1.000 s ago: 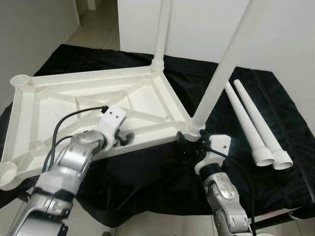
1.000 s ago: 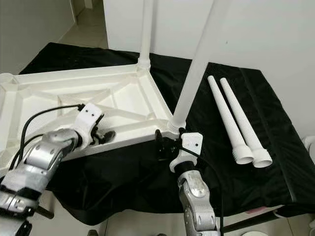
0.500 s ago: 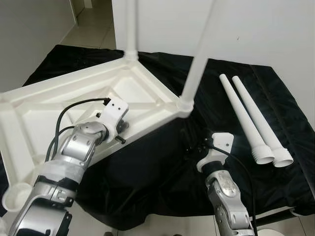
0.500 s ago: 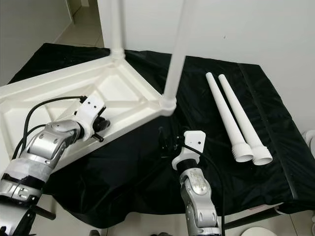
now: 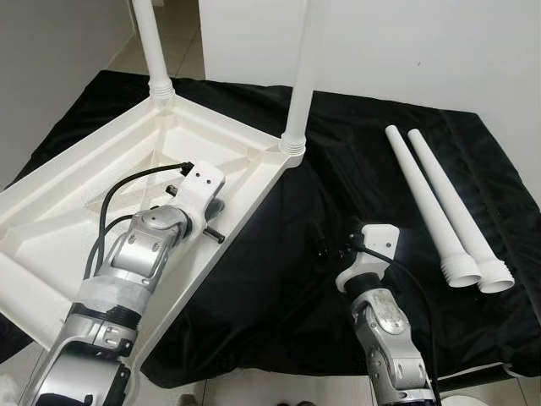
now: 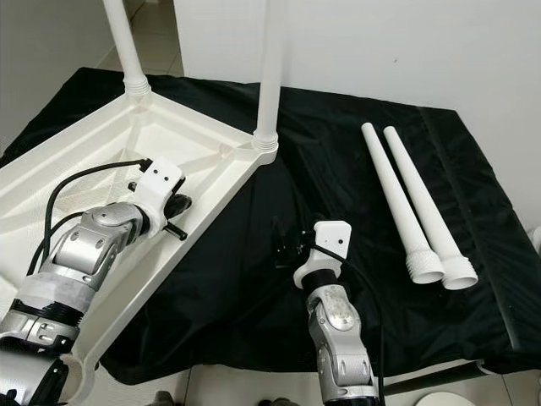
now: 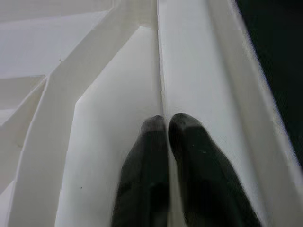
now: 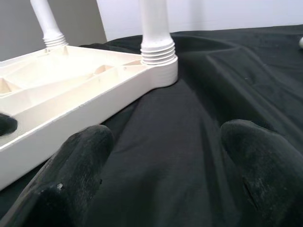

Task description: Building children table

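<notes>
1. Inverted white tabletop [image 5: 93,194], left of frame, two legs fitted; rigid, light, slick plastic. Best held by ribs.
2. Left pincer [image 7: 165,124] clenched against rib.
3. Right pincer [image 8: 165,156] released, over black-draped worktop [image 5: 279,279].
4. Two loose legs [image 5: 444,211], right.

A black cloth [image 5: 279,254] covered the whole table [image 6: 427,375], with folds and wrinkles in it. A big white table top [image 5: 93,194] lay upside down on the cloth, on the left side, and one corner of it hung out past the near edge. Two white legs [image 5: 302,76] stood up from its far corners. Two more white legs [image 5: 431,203] lay flat on the cloth on the right side, side by side and touching, with their wide ends toward the near edge.
</notes>
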Controlling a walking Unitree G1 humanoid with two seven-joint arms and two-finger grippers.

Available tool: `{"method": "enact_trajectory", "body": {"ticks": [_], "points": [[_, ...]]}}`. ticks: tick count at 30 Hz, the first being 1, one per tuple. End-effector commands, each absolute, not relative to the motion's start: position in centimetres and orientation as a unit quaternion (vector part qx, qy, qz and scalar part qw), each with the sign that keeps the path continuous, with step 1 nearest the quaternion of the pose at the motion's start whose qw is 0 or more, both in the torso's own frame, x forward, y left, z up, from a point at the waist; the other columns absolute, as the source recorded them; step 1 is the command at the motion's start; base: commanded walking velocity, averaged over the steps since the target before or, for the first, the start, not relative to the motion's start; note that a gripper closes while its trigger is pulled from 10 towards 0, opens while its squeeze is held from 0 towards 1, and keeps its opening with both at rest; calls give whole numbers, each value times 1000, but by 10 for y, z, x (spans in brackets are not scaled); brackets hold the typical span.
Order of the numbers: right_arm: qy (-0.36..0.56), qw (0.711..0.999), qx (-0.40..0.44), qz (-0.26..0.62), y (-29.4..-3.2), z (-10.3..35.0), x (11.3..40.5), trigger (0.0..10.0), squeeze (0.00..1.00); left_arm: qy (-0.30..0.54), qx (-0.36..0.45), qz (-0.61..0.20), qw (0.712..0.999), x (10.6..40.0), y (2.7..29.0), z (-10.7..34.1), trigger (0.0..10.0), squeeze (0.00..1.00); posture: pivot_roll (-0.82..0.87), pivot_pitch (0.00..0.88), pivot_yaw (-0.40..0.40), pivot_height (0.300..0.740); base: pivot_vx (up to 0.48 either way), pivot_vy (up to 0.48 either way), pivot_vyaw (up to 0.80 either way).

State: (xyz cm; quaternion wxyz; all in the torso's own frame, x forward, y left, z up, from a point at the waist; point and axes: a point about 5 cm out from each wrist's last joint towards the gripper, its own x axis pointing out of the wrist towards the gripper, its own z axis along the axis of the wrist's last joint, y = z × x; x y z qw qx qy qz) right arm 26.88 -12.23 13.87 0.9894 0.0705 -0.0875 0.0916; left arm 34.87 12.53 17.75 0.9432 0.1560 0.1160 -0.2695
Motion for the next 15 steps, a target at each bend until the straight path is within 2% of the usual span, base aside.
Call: {"method": "enact_trajectory", "body": {"ticks": [1,4,8,9,15], "points": [[-80,991,68,86,-125,134,269,10000,0,66,132,-270,952,348,120,195,10000,1000,51,82,-35,740,0,0,0],[-80,991,68,86,-125,134,269,10000,0,50,106,-287,951,345,118,201,10000,1000,51,84,-34,740,0,0,0],[-80,991,68,85,-125,134,269,10000,0,14,110,-307,945,340,113,209,10000,1000,51,84,-34,740,0,0,0],[-80,991,68,84,-124,134,269,10000,0,-7,119,-317,941,336,113,214,10000,0,48,87,-30,740,0,0,0],[-80,991,69,81,-124,134,268,10000,0,-27,143,-323,935,331,124,216,10000,0,48,86,-30,740,0,0,0]]}}
